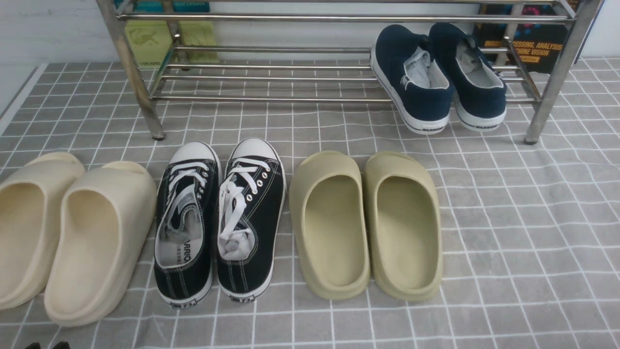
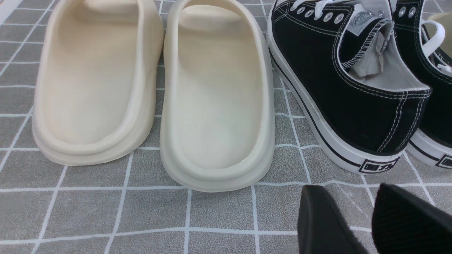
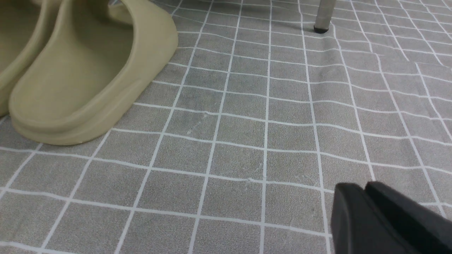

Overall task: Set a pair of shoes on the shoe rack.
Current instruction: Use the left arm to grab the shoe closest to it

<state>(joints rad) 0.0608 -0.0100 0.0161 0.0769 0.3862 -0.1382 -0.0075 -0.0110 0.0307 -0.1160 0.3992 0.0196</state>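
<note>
So here's where I'm at. The black sneakers (image 1: 218, 223) are down on the gray checked cloth (image 1: 508, 218), parked side by side with their white toe caps facing the shoe rack (image 1: 271, 99). They sit in front of it, not on it. On their left are the beige slides (image 1: 72, 232), and on their right the olive slides (image 1: 368, 223), so the sneakers are squeezed right in the middle of the row. The left one has some crumpled paper stuffed inside, and the right one's laces are flopped into its opening.

The only thing on the rack itself is a pair of navy slip-ons (image 1: 436, 82), at the right end of the lower shelf with their heels poking out over the front bar.

My left gripper (image 2: 349, 190) is low over the cloth, just behind the beige slides. It's close but not touching. Its jaws are spread apart with nothing between them but cloth.

My right gripper (image 3: 356, 192) is off over bare cloth, jaws pressed together and pinching nothing. From that wrist I can see both olive slides (image 3: 88, 74) off to the side and one rack leg (image 3: 323, 16) farther ahead.
</note>
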